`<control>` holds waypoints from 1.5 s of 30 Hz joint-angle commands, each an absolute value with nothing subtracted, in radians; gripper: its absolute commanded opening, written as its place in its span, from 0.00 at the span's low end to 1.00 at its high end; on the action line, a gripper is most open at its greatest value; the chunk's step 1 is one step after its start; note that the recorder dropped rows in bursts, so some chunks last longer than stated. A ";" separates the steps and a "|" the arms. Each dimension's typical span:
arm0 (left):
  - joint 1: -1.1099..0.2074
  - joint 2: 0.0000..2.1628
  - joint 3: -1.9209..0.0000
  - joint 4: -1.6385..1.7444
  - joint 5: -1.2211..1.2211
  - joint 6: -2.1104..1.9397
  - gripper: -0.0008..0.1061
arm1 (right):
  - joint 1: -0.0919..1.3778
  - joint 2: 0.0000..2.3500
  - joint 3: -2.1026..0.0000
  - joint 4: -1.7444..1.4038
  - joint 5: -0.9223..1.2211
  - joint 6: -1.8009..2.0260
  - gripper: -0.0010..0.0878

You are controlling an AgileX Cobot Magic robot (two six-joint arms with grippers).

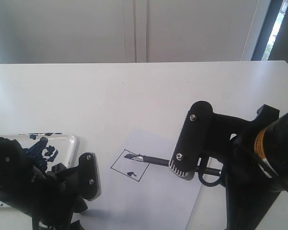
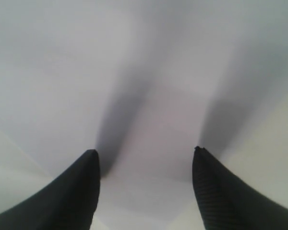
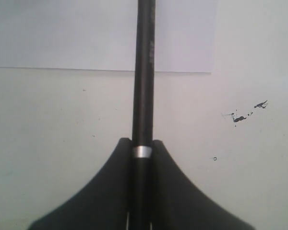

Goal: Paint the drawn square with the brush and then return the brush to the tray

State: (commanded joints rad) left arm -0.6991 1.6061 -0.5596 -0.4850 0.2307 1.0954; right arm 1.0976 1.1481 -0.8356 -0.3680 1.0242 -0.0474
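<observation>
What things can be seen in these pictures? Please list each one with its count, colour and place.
table: one, white, under everything.
paper sheet: one, white, on the table, low in the middle of the exterior view.
drawn square: one, thin black outline with a few dark dabs inside, on the sheet's left part.
brush: one, black with a silver band, tip over the square's upper corner.
tray: one, white smeared with dark blue paint, at the left.
paint specks: several, dark, on the table beside the sheet.
left gripper: one, black, open and empty, beside the tray.
right gripper: one, black, shut on the brush.
</observation>
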 joint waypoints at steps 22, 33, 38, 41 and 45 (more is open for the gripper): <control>-0.699 1.606 -0.560 -0.438 0.194 1.054 0.54 | 1.098 1.157 -0.836 -0.360 1.014 -0.061 0.01; -0.699 1.606 -0.560 -0.438 0.188 1.054 0.53 | 1.098 1.168 -0.836 -0.360 0.999 -0.068 0.01; -0.699 1.606 -0.560 -0.438 0.188 1.053 0.53 | 1.098 1.186 -0.836 -0.352 0.997 -0.077 0.01; -0.699 1.606 -0.560 -0.438 0.188 1.053 0.53 | 1.098 1.208 -0.836 -0.329 0.978 -0.091 0.01; -0.699 1.606 -0.560 -0.438 0.190 1.053 0.53 | 1.098 1.220 -0.836 -0.323 0.959 -0.093 0.01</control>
